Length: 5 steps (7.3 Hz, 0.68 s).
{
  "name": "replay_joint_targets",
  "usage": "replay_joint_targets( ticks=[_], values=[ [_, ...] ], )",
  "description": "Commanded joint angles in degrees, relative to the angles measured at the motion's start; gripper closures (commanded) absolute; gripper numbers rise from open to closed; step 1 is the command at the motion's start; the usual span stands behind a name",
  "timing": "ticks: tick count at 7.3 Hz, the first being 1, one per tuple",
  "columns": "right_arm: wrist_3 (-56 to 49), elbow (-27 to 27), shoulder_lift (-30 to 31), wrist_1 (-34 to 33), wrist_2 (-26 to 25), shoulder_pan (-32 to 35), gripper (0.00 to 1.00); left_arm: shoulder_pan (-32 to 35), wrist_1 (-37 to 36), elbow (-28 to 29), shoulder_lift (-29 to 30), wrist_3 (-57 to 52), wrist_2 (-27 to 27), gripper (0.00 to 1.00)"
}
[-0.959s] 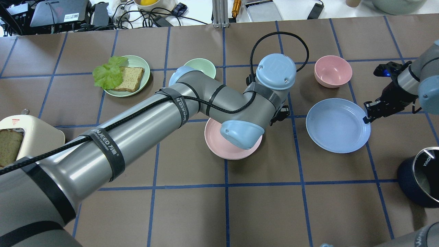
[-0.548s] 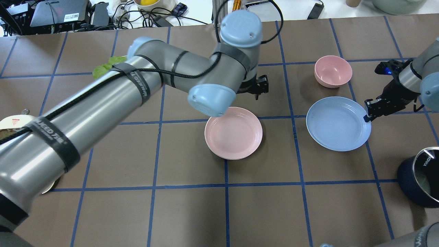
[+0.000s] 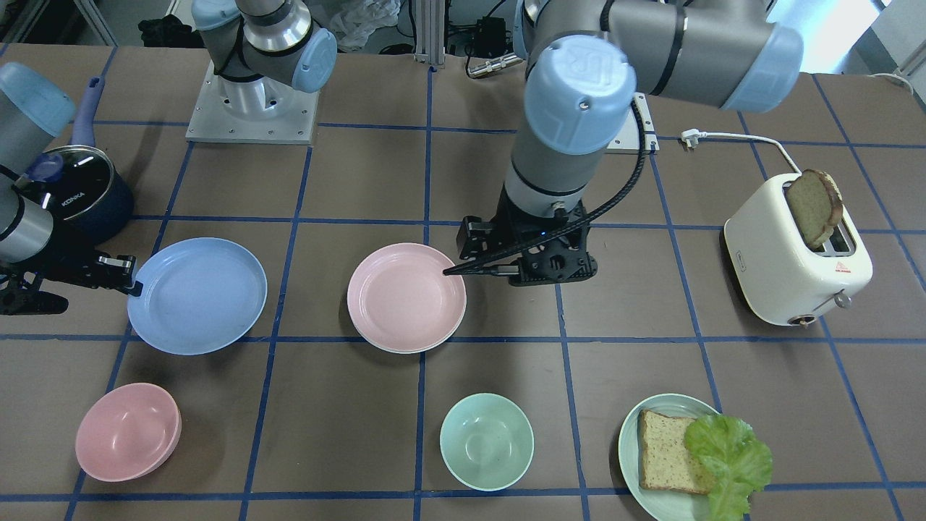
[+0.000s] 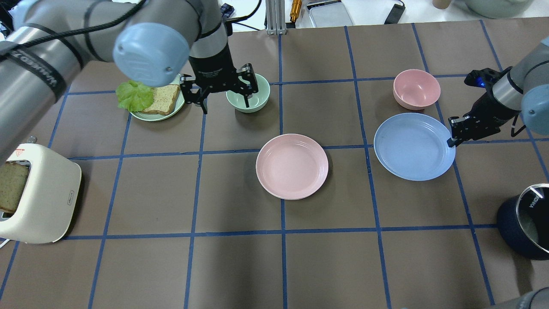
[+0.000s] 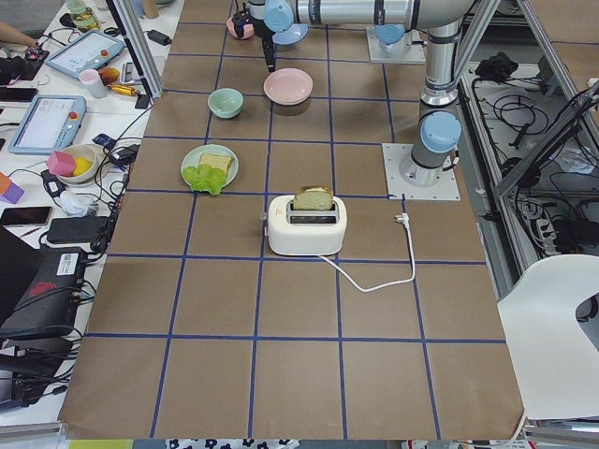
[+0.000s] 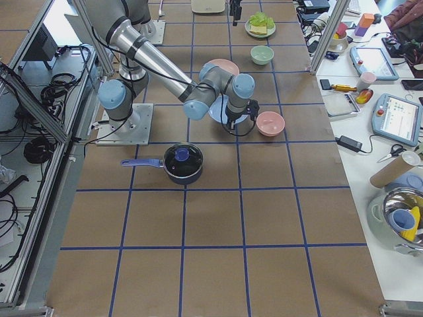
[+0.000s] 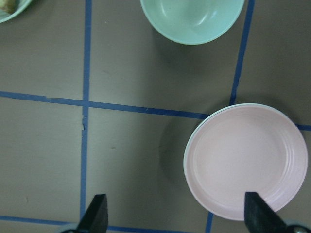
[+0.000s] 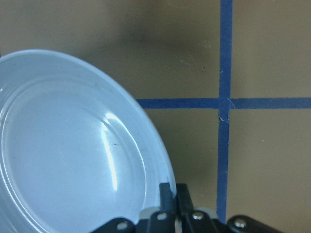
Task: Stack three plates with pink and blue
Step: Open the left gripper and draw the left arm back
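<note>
The pink plate (image 4: 292, 166) lies mid-table. My right gripper (image 4: 450, 139) is shut on the right rim of the light blue plate (image 4: 414, 146). The right wrist view shows its fingers (image 8: 166, 194) pinched on the blue plate (image 8: 73, 145), which seems slightly raised and casts a shadow (image 3: 197, 295). My left gripper (image 4: 225, 101) is open and empty, high above the table between the mint bowl and the bread plate. Its wrist view shows both fingertips (image 7: 99, 216) spread apart and the pink plate (image 7: 245, 162) at lower right.
A pink bowl (image 4: 417, 89) sits just behind the blue plate. A mint bowl (image 4: 253, 98) and a green plate (image 4: 175, 81) with bread and lettuce are at back left. A toaster (image 4: 36, 193) stands front left and a dark pot (image 4: 529, 221) front right.
My left arm has swung away from over the pink plate to the back left by the mint bowl. My right gripper has shifted the blue plate a little left and back.
</note>
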State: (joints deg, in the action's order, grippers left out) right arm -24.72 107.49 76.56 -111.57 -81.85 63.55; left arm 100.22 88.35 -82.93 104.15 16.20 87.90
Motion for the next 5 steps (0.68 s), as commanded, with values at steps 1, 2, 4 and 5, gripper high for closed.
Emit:
replay_joint_targets(
  ticks=[1, 2, 4, 5],
  values=[
    [4.31, -1.67, 0.08, 1.79, 0.02, 2.44, 1.00, -3.53, 7.16, -0.73, -8.13, -6.69, 0.25, 0.00],
    [6.86, -1.76, 0.17, 1.79, 0.02, 4.28, 1.00, -4.32, 6.40, 0.39, -12.00, -8.19, 0.17, 0.00],
    [13.53, -1.76, 1.49, 1.79, 0.02, 8.58, 1.00, -5.73, 5.18, -2.38, -13.97, -8.90, 0.35, 0.00],
    [17.48, -1.85, 1.75, 1.88, 0.02, 10.87, 1.00, -5.83, 4.29, -5.45, -15.36, -9.08, 0.43, 0.00]
  ],
)
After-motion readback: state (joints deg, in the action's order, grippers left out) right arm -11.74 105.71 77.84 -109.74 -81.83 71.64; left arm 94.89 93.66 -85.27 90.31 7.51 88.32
